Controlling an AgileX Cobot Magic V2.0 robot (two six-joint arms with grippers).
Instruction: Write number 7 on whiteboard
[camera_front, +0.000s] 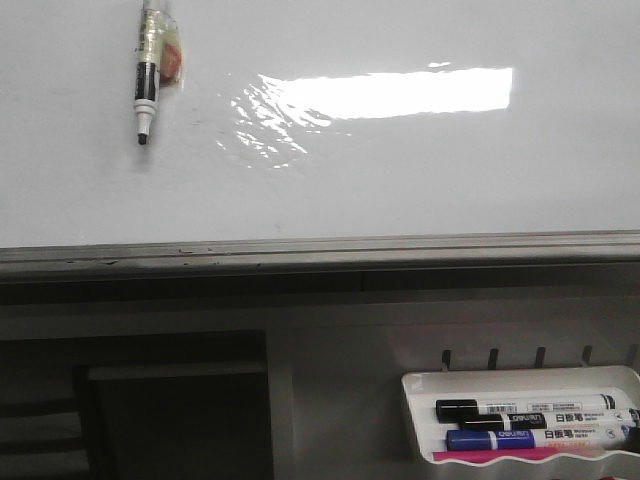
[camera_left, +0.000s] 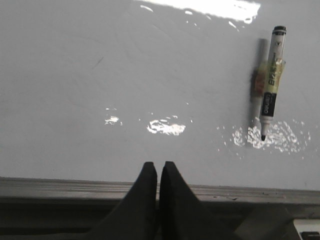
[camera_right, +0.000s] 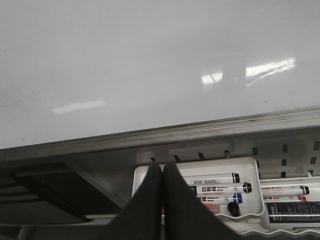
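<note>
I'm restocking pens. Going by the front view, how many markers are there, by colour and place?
Black markers in the tray: 2
Blue marker in the tray: 1
Uncapped black-tipped marker lying on the whiteboard: 1
Total: 4
A pink item at the tray's front edge is too unclear to count.

Whiteboard (camera_front: 400, 180): broad bare glossy surface, open to passage over nearly the whole panel. Sole obstruction on panel: uncapped marker (camera_front: 147, 75) with taped barrel, lying flat near upper left in front view, tip toward the near edge. Grey edge strip (camera_front: 320, 250): raised lip along the near border, running the full width. Marker tray (camera_front: 420, 385): beyond and below strip at right, crowded with capped markers (camera_front: 525, 408); little room between them.
</note>
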